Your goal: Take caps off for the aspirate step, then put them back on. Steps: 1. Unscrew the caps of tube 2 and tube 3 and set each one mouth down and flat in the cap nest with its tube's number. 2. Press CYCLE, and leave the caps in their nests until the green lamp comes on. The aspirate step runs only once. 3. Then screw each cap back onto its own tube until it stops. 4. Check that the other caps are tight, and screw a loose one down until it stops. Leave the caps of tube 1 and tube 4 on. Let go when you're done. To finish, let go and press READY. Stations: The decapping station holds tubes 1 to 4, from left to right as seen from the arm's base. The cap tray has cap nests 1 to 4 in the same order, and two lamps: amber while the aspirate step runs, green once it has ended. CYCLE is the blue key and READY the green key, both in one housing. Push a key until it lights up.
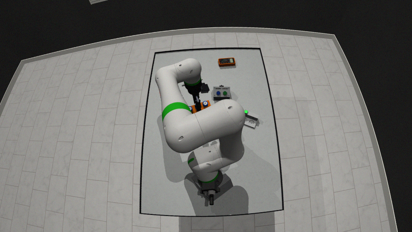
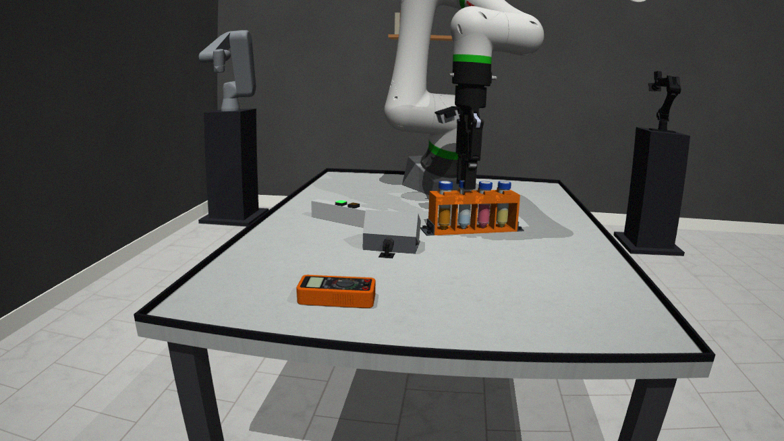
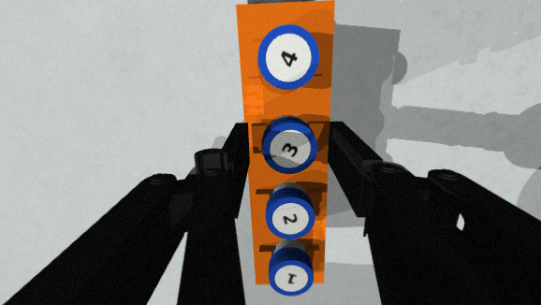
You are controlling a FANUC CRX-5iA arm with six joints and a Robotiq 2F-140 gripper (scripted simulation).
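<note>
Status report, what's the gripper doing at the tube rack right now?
Gripper open, fingers straddling cap 3 with gaps both sides. All four caps on tubes. Green lamp lit. Nothing blocking.

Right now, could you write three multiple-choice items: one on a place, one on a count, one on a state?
1. Which cap lies between the hand's fingers? A) cap 1 B) cap 3 C) cap 4
2. How many tubes in the decapping station carry a blue cap? A) two B) three C) four
3. How is the hand? A) open, clear of the cap B) clamped on the cap C) carrying a cap
1 B: its top reads 3. 2 C: cap 1, cap 2 and cap 4 are on too. 3 A: orange shows either side of it.
</note>
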